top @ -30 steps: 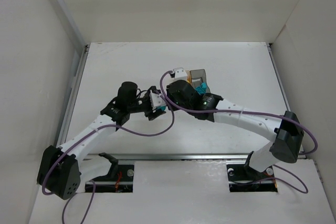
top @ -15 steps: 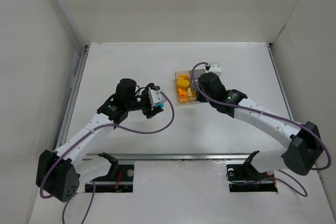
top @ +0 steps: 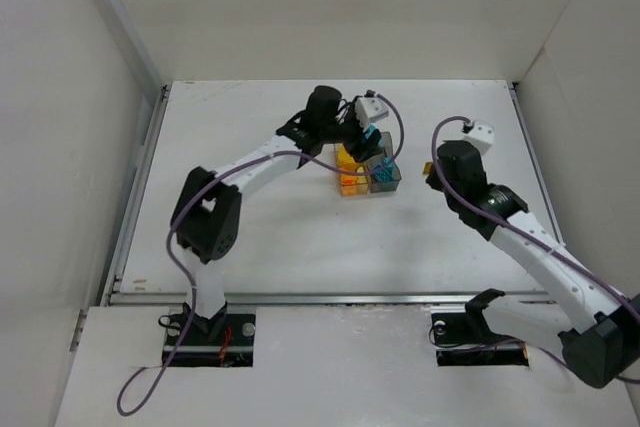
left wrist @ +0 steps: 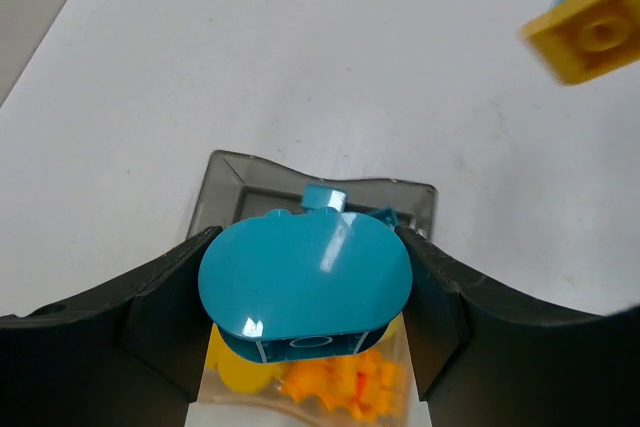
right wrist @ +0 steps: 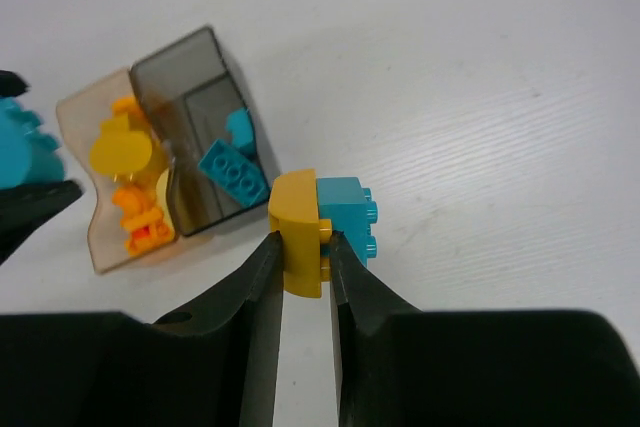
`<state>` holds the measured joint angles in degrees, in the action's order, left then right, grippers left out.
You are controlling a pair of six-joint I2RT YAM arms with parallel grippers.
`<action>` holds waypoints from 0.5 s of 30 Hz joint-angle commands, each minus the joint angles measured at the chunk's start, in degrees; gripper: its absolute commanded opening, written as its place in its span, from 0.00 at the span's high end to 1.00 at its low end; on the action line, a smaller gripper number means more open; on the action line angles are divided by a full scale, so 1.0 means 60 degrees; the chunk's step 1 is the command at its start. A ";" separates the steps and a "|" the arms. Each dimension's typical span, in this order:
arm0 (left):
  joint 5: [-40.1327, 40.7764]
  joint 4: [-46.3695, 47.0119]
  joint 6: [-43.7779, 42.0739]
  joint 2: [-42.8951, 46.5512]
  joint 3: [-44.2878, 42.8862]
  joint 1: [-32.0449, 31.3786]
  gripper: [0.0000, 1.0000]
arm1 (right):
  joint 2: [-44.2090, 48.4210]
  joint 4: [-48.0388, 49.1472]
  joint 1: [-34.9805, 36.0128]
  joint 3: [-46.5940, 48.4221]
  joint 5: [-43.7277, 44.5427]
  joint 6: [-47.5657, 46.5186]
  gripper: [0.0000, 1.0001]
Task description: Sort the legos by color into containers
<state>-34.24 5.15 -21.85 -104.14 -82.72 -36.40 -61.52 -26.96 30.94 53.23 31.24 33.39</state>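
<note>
Fingers tight: teal lego, yellow lego

The teal lego clamped in your left claw is smooth, glossy plastic catching light; the claw's fingers are matt black. Just beyond that claw, the grey bin is see-through smoky plastic. Your right claw grips a duller yellow-and-teal lego; beneath it the white table looks matt and finely ridged.

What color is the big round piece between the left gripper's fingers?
Teal-blue. The rounded lego shows best in the left wrist view.
</note>
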 commanded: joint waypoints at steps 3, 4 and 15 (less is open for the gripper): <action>0.0300 0.0489 0.0257 -0.2223 -0.2105 -0.0143 0.85 | 0.0746 0.0201 -0.0541 -0.0229 0.0754 -0.0247 1.00; 0.0403 0.0490 0.0170 -0.2446 -0.2412 -0.0144 0.82 | 0.0746 0.0114 -0.0542 -0.0230 0.0900 -0.0378 1.00; 0.0550 0.0402 -0.0212 -0.3109 -0.2737 -0.0232 0.13 | 0.0848 0.0421 -0.0542 -0.0230 0.0755 -0.1593 1.00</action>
<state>-30.28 5.34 -22.52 -126.06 -96.14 -37.28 -57.30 -26.83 27.81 51.53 35.73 26.70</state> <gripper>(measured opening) 0.839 0.261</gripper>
